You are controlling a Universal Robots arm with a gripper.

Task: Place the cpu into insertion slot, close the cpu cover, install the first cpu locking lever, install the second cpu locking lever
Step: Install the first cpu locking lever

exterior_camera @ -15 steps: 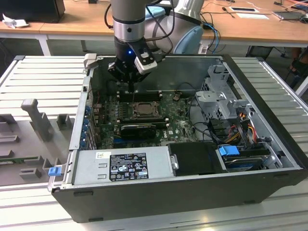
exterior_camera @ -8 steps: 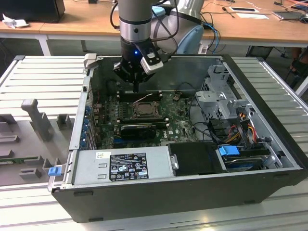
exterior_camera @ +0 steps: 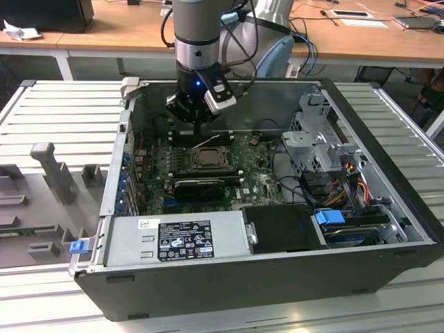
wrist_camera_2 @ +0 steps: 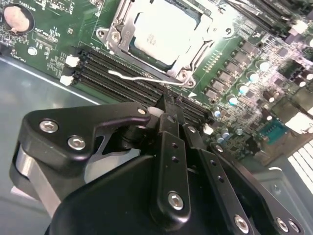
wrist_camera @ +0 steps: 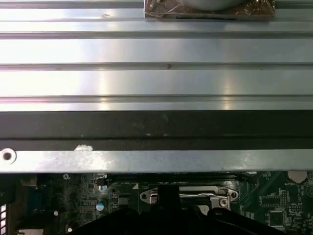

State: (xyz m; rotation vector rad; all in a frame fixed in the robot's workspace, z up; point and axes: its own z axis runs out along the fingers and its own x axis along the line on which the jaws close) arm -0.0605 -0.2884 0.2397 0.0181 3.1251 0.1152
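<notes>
While the arm reaches into the open computer case (exterior_camera: 243, 284) in the exterior view, its gripper (exterior_camera: 199, 130) points down just behind the insertion slot (exterior_camera: 207, 158). In the second wrist view, the fingers (wrist_camera_2: 168, 127) are pressed together and empty, just beside a wire locking lever (wrist_camera_2: 146, 77). The cpu (wrist_camera_2: 164, 32) sits in the slot, framed by the flat cpu cover (wrist_camera_2: 117, 27). In the first wrist view, the slot's rim lies below the case wall (wrist_camera: 156, 127).

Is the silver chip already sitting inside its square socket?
Yes, in the second wrist view the cpu lies flat inside the insertion slot on the green board.
</notes>
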